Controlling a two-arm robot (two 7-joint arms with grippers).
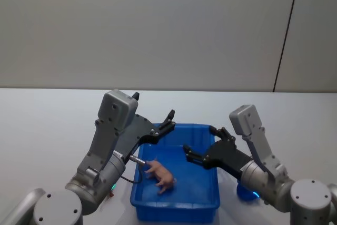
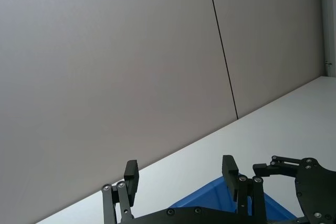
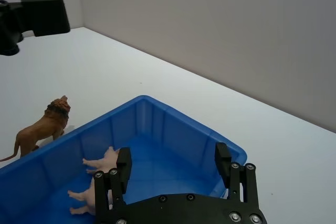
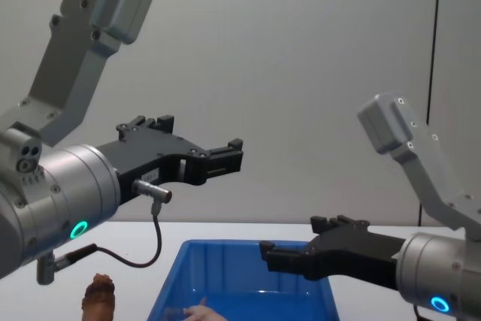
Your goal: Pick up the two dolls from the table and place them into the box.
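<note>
The box [image 1: 176,203] is a bright blue bin on the white table in front of me. A pale pink doll [image 1: 160,175] lies on its floor; the right wrist view shows the pink doll [image 3: 100,161] behind one finger. The brown lion doll [image 3: 42,127] stands on the table just outside the box's left wall, and the chest view shows the lion doll [image 4: 99,298] low at the left. My left gripper [image 1: 168,119] hangs open and empty above the box's far left corner. My right gripper [image 1: 192,154] is open and empty over the right half of the box.
The white table [image 1: 47,125] stretches wide on both sides of the box and ends at a grey wall [image 1: 158,25]. A thin cable [image 4: 143,257] loops down from my left wrist near the box's left side.
</note>
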